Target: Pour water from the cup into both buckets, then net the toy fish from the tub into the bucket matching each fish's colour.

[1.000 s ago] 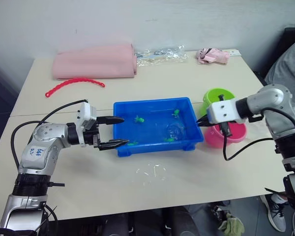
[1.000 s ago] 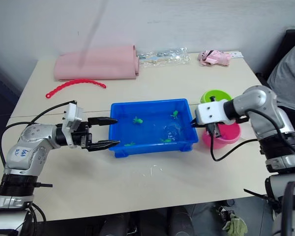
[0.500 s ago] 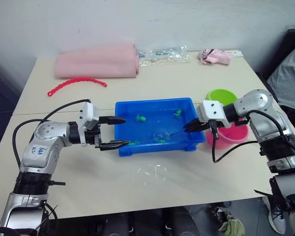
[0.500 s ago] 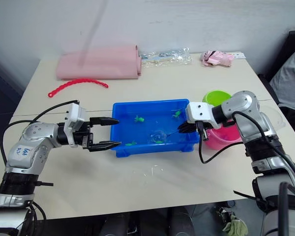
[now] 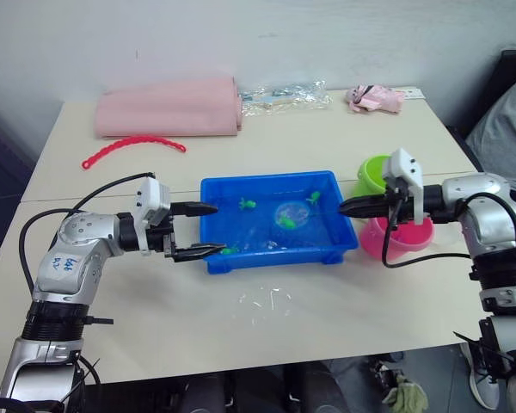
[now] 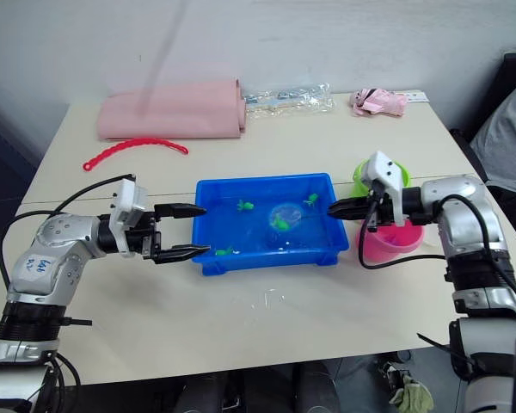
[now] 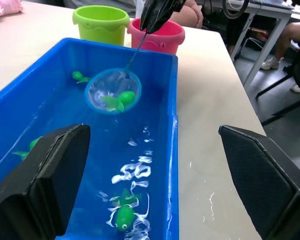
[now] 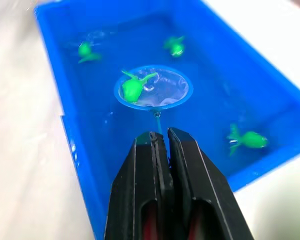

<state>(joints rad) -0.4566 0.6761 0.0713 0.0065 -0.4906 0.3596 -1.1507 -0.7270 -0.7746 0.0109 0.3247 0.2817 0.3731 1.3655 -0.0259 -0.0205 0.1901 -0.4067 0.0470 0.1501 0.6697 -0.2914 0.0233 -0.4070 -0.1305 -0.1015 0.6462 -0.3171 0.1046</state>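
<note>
Right end effector [image 8: 160,142] clamped on net [image 8: 153,88] holding green fish [image 8: 132,87], left end effector [image 5: 208,231] open, empty

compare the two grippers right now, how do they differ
The left gripper is open and holds nothing, its fingers above the tub's left end; the right gripper is shut on the net's handle. The net holds a green fish above the water. Both have black fingers.

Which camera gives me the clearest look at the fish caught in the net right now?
The right wrist view: the net sits close and unobstructed, with a green fish lying inside its blue hoop. The left wrist view also shows that fish in the net, only farther off. In both eye views it is just a small green speck.
</note>
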